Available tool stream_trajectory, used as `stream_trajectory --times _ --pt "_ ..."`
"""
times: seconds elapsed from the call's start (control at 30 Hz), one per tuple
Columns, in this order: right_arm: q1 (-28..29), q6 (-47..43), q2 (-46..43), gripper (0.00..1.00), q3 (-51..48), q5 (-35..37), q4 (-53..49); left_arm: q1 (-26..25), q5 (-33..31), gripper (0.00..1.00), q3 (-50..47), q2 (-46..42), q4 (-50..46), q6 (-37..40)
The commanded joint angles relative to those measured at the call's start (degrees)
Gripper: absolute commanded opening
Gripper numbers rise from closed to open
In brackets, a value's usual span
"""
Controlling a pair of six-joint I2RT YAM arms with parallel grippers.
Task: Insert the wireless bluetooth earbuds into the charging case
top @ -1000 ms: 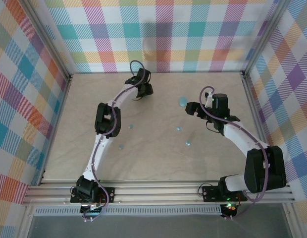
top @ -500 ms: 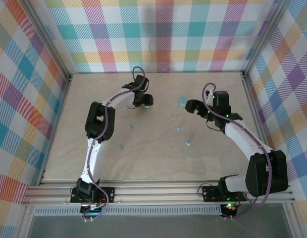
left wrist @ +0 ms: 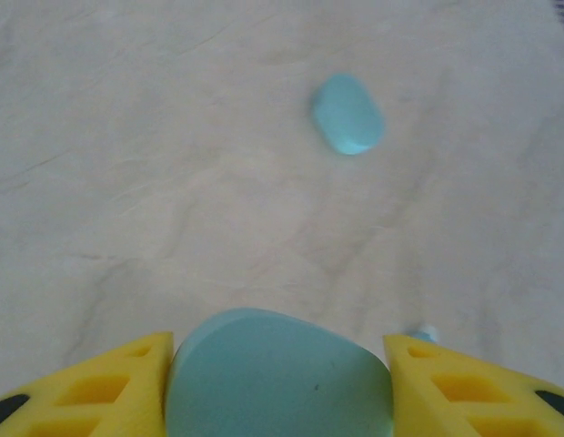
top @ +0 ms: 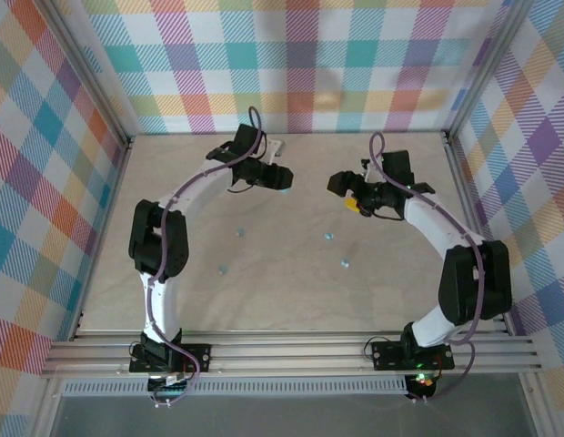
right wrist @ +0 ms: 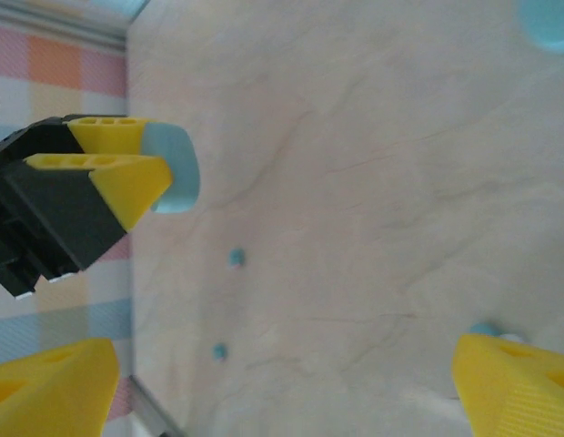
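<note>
**Left jaws on a case, right jaws wide, buds loose on the table**

Left gripper point(left wrist: 277, 344): the jaws are closed on a teal charging case point(left wrist: 277, 387). The yellow fingers point(left wrist: 109, 382) press its two sides. The case's smooth rounded face is turned to my wrist camera. From above, this gripper sits over the far middle of the table point(top: 400, 291), pointing toward my right arm. My right wrist view shows the case sticking out past the left fingertips, clear of the surface.

Right gripper point(right wrist: 287, 364): the jaws are spread wide with bare table between them and nothing held. From above, it faces the left gripper across a gap, and the two are near each other but apart.

Second case point(left wrist: 347, 114): it lies flat on the table, beyond the held case in my left wrist view and well apart from it. In my right wrist view it sits at the top right corner.

Earbuds point(top: 329, 236): four tiny teal buds, all lying loose on the table nearer my bases than either gripper. Two lie on the left side and two right of centre. None is in a case, and neither gripper touches any of them. In each wrist view one bud shows close beside a yellow fingertip. I cannot tell whether either case is open.
</note>
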Motion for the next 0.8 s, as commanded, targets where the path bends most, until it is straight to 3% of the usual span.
stream_trajectory --times 0.0,0.37,0.43,0.53,0.63,0.77 --pt "0.3 4.2 2.8 0.92 3.1 -12.5 -1.4 -1.3 6.7 0.31 -0.7 -3.3 -2.1 5.1" --pt "0.4 7.6 9.6 0.90 9.3 -23.3 -2.8 -4.1 12.9 0.29 -2.1 -9.5 -3.6 11.2" --pt "0.4 4.4 10.2 0.90 10.3 -20.1 -6.9 -4.1 10.5 0.30 -1.5 -8.8 -4.2 10.9" --pt "0.6 -0.5 10.9 0.90 10.2 -8.1 -13.8 -4.1 5.3 0.34 -0.8 -6.6 -5.9 9.5" --pt "0.6 -1.7 9.6 0.89 5.1 -0.3 -11.5 -4.1 3.4 0.38 -4.5 -7.0 -2.9 7.8" --pt "0.7 -1.4 7.4 0.89 1.3 3.8 -8.9 -4.1 1.8 0.42 -8.9 -9.0 0.4 7.0"
